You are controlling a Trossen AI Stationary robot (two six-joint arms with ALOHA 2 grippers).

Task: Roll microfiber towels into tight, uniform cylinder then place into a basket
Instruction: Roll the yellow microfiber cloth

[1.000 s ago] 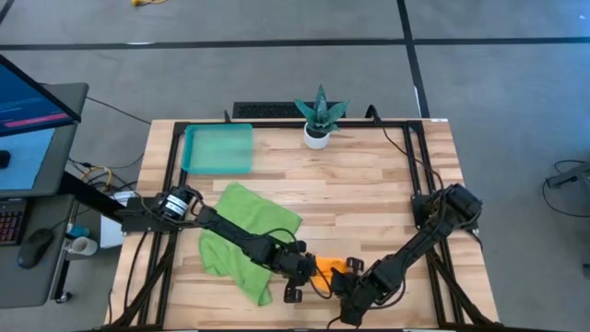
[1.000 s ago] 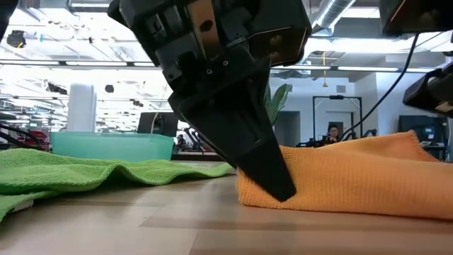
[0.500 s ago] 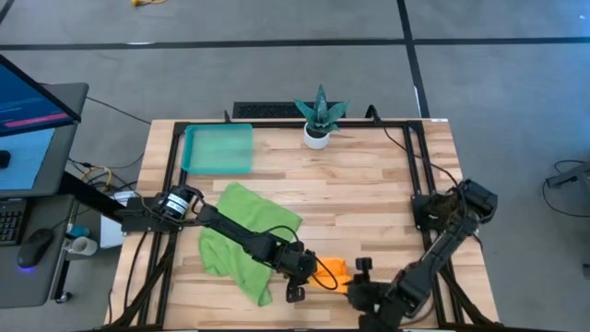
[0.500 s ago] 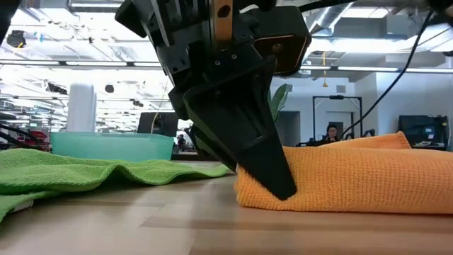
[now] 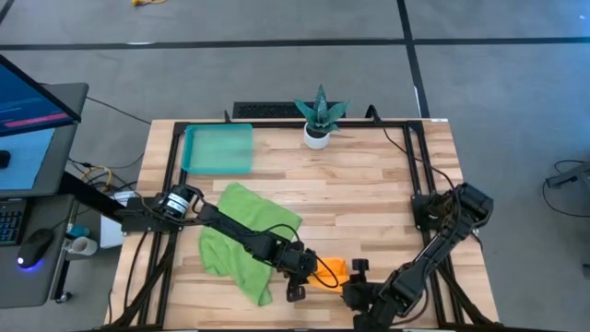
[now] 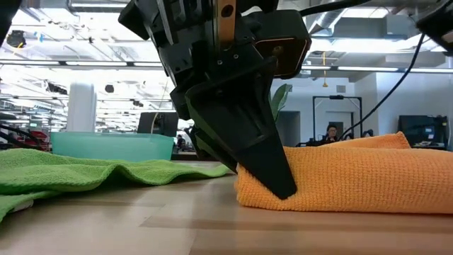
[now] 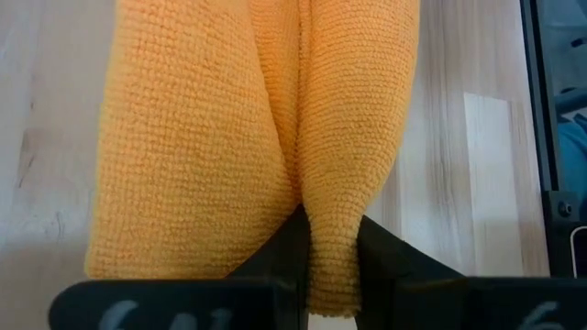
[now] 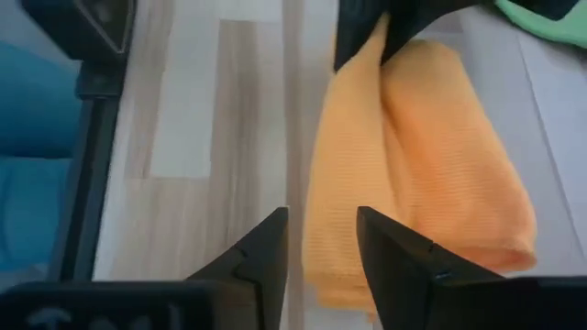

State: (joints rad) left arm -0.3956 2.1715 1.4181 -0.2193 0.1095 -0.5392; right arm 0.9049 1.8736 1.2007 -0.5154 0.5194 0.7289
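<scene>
Left gripper (image 7: 330,257): narrow, pinching one end fold of the orange towel (image 5: 332,270), rolled, near edge.
Right gripper (image 8: 321,243): jaws parted, holding nothing, just beside the roll's far end.
Roll axis: 3-to-9 o'clock, one gripper per end.
Green towel (image 5: 241,235): loose, 9 o'clock of roll.
Basket (image 5: 218,149): 11 o'clock, well apart; left arm nearer.

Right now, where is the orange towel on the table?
In the high view the orange towel lies near the table's front edge, between the two pincers, just right of the green towel; the left pincer pinches one fold.
</scene>
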